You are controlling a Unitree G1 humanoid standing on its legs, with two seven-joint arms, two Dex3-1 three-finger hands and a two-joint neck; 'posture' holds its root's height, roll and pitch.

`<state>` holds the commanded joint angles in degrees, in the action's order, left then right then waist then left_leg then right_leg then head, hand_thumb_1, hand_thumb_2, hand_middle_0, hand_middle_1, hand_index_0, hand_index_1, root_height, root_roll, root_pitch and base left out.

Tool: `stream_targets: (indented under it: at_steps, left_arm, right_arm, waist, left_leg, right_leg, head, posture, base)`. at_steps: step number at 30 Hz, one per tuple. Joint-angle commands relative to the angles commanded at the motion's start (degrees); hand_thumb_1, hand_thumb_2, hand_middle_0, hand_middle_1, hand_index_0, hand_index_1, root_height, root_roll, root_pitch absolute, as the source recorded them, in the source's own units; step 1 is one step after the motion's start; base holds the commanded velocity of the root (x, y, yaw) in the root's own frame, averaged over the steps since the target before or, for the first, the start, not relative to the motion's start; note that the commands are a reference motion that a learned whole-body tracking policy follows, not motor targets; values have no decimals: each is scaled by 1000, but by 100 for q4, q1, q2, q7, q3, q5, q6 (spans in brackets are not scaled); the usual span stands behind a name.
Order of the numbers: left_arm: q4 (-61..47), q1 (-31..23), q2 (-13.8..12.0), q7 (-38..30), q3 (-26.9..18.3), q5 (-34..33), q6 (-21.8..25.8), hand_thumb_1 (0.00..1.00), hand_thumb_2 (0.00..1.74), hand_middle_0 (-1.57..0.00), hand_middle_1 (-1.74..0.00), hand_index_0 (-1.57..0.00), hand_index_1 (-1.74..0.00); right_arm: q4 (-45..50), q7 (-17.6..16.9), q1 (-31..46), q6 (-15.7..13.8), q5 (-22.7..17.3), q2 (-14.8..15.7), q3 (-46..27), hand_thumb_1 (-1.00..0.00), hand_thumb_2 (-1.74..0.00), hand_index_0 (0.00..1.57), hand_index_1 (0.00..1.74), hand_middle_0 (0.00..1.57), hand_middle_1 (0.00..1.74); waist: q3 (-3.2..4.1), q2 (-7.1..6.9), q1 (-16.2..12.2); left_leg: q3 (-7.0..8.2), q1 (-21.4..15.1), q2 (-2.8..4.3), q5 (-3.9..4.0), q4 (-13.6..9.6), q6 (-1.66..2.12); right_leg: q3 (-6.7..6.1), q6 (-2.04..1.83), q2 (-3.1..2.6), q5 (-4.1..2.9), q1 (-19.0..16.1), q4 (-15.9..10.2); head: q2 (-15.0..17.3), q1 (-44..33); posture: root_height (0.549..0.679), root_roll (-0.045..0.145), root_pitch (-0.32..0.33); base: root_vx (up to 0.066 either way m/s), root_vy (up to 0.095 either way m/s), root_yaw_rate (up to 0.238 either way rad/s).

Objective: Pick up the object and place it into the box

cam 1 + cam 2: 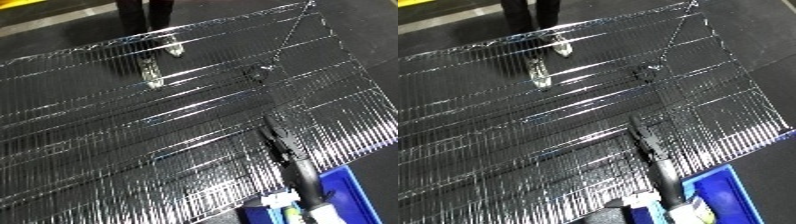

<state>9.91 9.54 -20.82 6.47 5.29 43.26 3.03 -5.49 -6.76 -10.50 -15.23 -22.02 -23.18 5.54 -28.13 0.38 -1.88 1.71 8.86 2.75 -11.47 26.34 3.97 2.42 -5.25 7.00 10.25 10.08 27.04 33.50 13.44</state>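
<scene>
A blue bin [351, 192] stands at the lower right, just off the near edge of a wire-mesh table [133, 130]. My right hand [282, 142] shows as a long black shape rising from a white forearm [280, 202] at the bottom edge, past the bin's left side and out over the mesh. Whether it holds anything cannot be made out. A small dark thing [258, 75] lies on the mesh further up, too unclear to name. My left hand is not in sight.
The wire-mesh table fills most of both views and slopes up to the right, with a dark floor [373, 30] beyond its far edge. A person's legs [147, 12] stand past the far side, their feet showing through the mesh.
</scene>
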Motion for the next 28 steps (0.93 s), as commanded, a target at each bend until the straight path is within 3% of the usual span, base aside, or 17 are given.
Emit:
stream_targets:
  at_steps: [6, 16, 22, 28]
  left_arm:
    - [-49, -39, -77, 51, -26, -13, -70, 1000, 1740, -1570, -1740, -1570, -1740]
    - [-154, -96, -125, 110, -35, -16, -142, 1000, 1740, -1570, -1740, -1570, -1740]
    - [-154, -130, -131, 153, -78, -39, -177, 1000, 1740, -1570, -1740, -1570, -1740]
    - [-192, -168, -164, 197, -111, -33, -218, 1000, 1740, -1570, -1740, -1570, -1740]
  right_arm:
    - [-64, -41, 34, -52, 55, 72, 48, 0, 0, 0, 0, 0, 0]
    - [-110, -140, 77, -88, 151, 30, 59, 0, 0, 0, 0, 0, 0]
    - [-155, -184, 103, -77, 214, 13, 65, 0, 0, 0, 0, 0, 0]
    - [-215, -301, 125, -48, 328, -4, 81, 0, 0, 0, 0, 0, 0]
  waist:
    - [-57, -60, 91]
    - [-101, -108, 172]
    - [-85, -128, 205]
    - [-86, -132, 216]
  left_leg:
    - [-73, 54, -2, 7, 65, -24]
    - [-115, 115, -10, -10, 151, -44]
    - [-123, 139, -27, -35, 194, -51]
    - [-110, 126, -30, -43, 187, -55]
  right_leg:
    - [44, -6, -29, 11, 19, 75]
    - [81, -14, -26, 59, 56, 209]
    - [98, -27, -3, 78, 81, 266]
    - [102, -66, 40, 44, 89, 245]
  head:
    - [102, -167]
    - [292, -373]
    - [379, -396]
    - [419, -386]
  posture:
    - [667, 36, -76]
    - [665, 35, -80]
    - [664, 35, -81]
    - [664, 35, -81]
  base:
    - [25, -33, 74]
    - [15, -11, 47]
    - [13, 0, 28]
    - [10, 7, 8]
